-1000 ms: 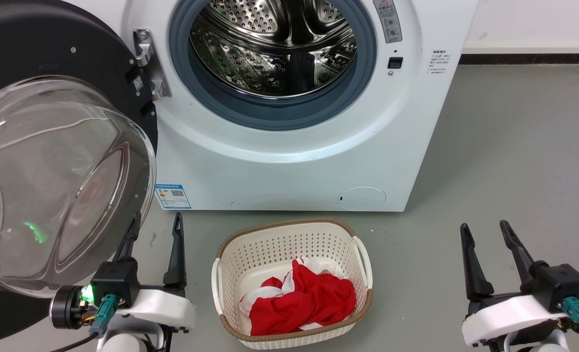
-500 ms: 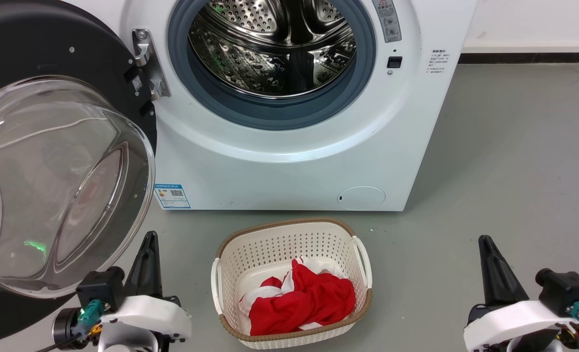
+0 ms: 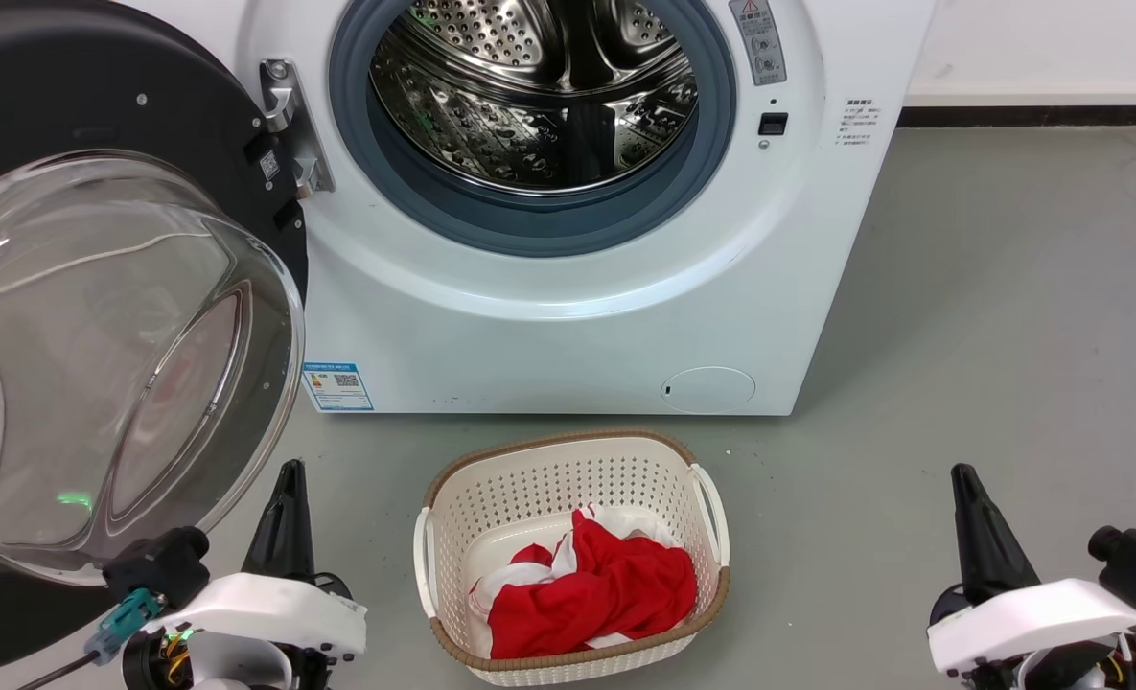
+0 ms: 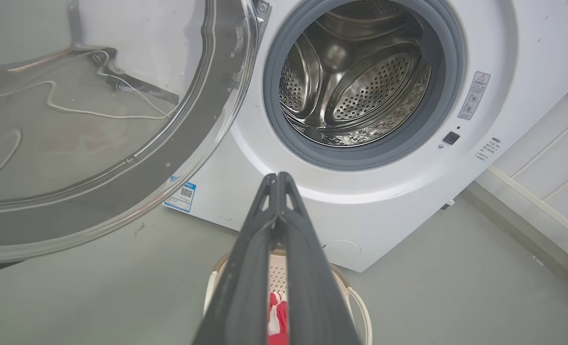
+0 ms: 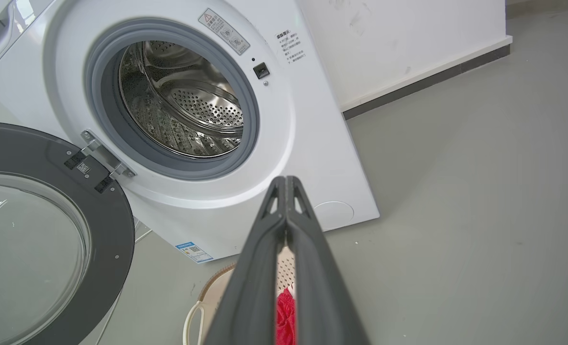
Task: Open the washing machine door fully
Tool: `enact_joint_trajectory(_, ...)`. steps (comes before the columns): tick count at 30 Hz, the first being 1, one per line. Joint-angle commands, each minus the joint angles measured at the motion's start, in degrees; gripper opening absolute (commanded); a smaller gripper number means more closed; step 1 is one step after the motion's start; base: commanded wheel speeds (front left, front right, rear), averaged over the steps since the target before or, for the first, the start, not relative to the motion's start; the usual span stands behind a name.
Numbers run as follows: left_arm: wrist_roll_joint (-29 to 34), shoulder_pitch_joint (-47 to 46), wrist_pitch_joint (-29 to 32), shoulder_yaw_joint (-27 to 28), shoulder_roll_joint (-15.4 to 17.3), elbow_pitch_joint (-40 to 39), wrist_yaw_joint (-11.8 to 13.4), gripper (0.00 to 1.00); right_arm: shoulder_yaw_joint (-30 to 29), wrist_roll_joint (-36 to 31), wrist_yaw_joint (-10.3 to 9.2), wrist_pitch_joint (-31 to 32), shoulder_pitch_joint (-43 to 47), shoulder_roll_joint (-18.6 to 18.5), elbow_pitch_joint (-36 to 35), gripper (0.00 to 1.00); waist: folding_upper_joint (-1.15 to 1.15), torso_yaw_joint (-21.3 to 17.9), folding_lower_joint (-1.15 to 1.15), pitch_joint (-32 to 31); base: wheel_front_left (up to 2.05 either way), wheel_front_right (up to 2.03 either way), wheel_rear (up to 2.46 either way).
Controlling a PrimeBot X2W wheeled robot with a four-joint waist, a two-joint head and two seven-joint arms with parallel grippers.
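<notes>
Off to the left of the washing machine [image 3: 577,326], the washing machine door [image 3: 117,364] hangs swung wide on its hinge [image 3: 289,125]. Its glass bowl bulges toward the head camera and its black rim runs off that view's left edge. That leaves the drum [image 3: 539,86] uncovered, with the whole grey rubber ring [image 3: 529,225] on show.

The left pincer [image 3: 289,476] sits low at the bottom left, fingers pressed together into one dark spike pointing up. It's just beside the lower edge of the door glass. The wrist block behind it overlaps the glass in the head view, and I honestly can't tell if they touch.

The right pincer [image 3: 962,479] is the same deal at the bottom right: pressed together, pointing up, well apart from the machine. Both white forearms lie along the bottom edge.

Between the arms, a cream basket [image 3: 568,450] with red-and-white cloth [image 3: 606,594] sits on the floor [image 3: 1008,335], near the small round flap [image 3: 709,390].

Room-wise, grey floor stretches from the right pincer past the machine's corner to the baseboard [image 3: 1037,115]. The left arm is hemmed in between the door's rim and the basket.
</notes>
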Motion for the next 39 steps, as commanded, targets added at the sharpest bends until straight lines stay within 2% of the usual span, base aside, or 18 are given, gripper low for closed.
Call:
enact_joint_trajectory(1,-2.6,-1.4,0.6,0.5,0.0,-0.8,-0.4,0.0,-0.3,2.8,-0.01,0.5,-2.0,-0.1,-0.5,0.0,0.0,0.0,0.0,0.0,0.0,0.0,0.0)
enact_joint_trajectory(22,-20.8,-1.7,5.0,2.0,-0.5,-0.2,-1.9,0.0,-1.4,20.8,-0.01,4.1,-3.2,-0.1,0.9,0.0,0.0,-0.1,0.0,-0.3,0.0,0.0,0.0)
enact_joint_trajectory(39,-32.3,-1.9,7.8,3.0,-0.8,0.3,-2.9,0.0,-2.1,32.2,-0.01,6.4,-4.1,-0.2,1.9,0.0,0.0,-0.1,0.0,-0.5,0.0,0.0,0.0)
